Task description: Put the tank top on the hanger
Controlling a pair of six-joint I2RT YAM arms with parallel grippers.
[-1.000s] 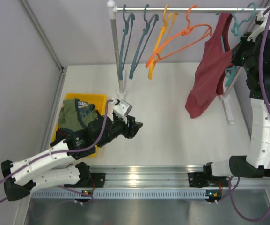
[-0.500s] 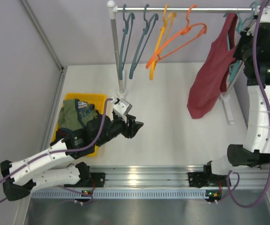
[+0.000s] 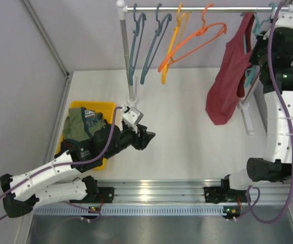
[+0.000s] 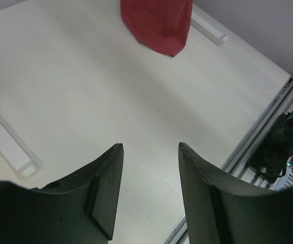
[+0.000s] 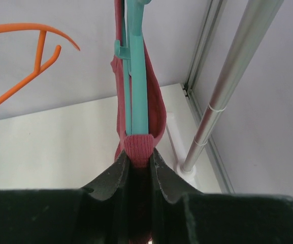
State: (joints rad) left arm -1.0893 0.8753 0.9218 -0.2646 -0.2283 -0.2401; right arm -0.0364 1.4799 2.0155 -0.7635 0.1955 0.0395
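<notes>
At the right end of the rail (image 3: 207,9), the tank top (image 3: 226,84) hangs lengthwise, strap up by the bar and hem pointing down toward the table (image 3: 187,127). It is soft maroon cloth, falling in loose folds, with a ribbed edge band on the strap. The hanger (image 5: 136,66) is thin, smooth teal plastic. In the right wrist view its arm runs straight up and away from the fingers, and the strap loops around it on both sides. The right gripper (image 5: 140,158) has its jaws drawn narrow, pinching the folded ribbed strap just below the hanger's arm. An orange hanger (image 3: 197,38) hangs slanted on the rail to the left, apart from the top. The left gripper (image 4: 149,152) hovers well above bare white table, jaws about half apart and holding nothing.
</notes>
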